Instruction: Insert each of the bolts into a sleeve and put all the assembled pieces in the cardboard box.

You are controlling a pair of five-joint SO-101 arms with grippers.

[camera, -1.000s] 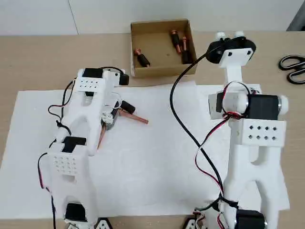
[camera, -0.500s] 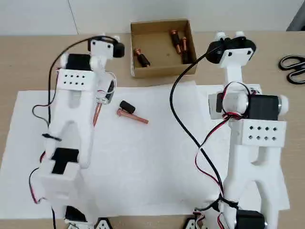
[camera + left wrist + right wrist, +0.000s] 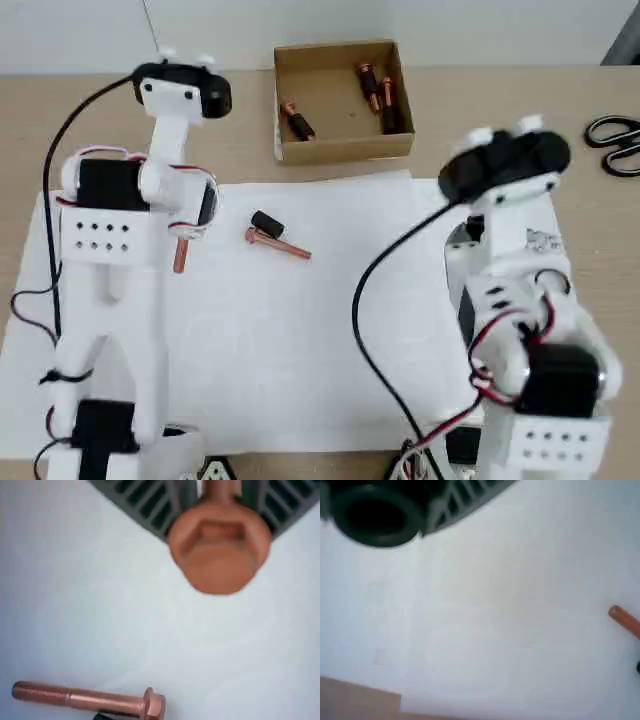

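Observation:
My left gripper is shut on a copper bolt, gripped by the shank with its head pointing at the camera; from above, this bolt hangs over the left part of the white sheet. A second bolt lies loose on the sheet beside a black sleeve, a little right of the left gripper. My right gripper is shut on another black sleeve, over the right side of the sheet. The cardboard box at the back holds three assembled pieces.
The white sheet covers most of the table between the arms. Scissors lie at the far right edge. A black cable from the right arm loops over the sheet's middle right.
The left arm has swung left and back from the loose bolt and sleeve, carrying its bolt. The right arm has pulled back from beside the box toward the table's front.

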